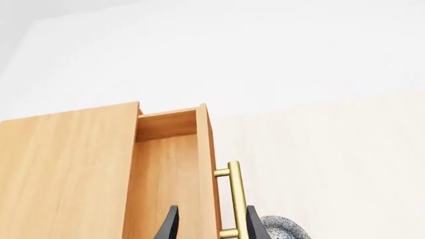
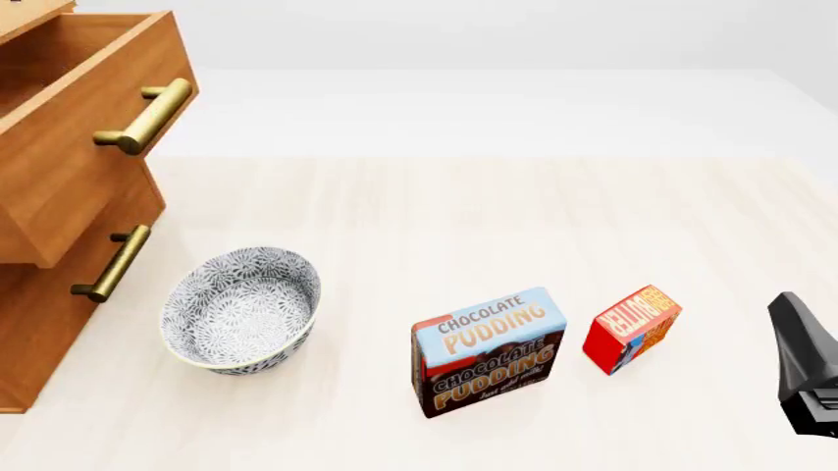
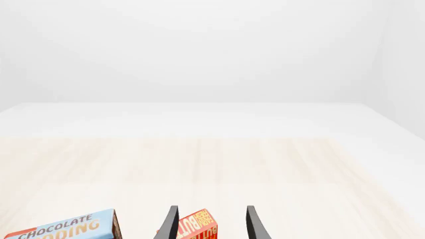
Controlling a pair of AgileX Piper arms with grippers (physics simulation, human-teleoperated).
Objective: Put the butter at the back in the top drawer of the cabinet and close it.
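Top drawer (image 2: 78, 118) of the cabinet (image 2: 39, 324) stands pulled out, interior bare in the left wrist view; its brass handle (image 1: 235, 199) sits between the left gripper (image 1: 211, 224)'s fingertips, nearer one finger than the other, jaws spread, not pinching the bar as far as the view shows; left gripper itself is out of the front view.

Butter (image 3: 196, 226) lies just ahead of the right gripper (image 3: 211, 224), partly inside the gap between the parted jaws, offset toward one finger; nothing held. In the front view the butter (image 2: 633, 328) stands on the table just beside the chocolate pudding box (image 2: 489, 350), apart from it by a slim gap; right gripper (image 2: 806, 358) shows only as a dark body at the frame edge, near the butter on the side away from the pudding.

Step in hand, by my reading: right arm lining up to grasp the butter. To do it well: centre the box between the fingers before descending (it sits off-centre now); turn the wrist so the pads meet the box's flat faces square; keep the finger on the pudding side clear of that box, given the slim gap; close only once the fingers are low around the box.

Patterned bowl (image 2: 242, 309) sits on the table between the cabinet and the boxes; a carry toward the drawer should pass above it.
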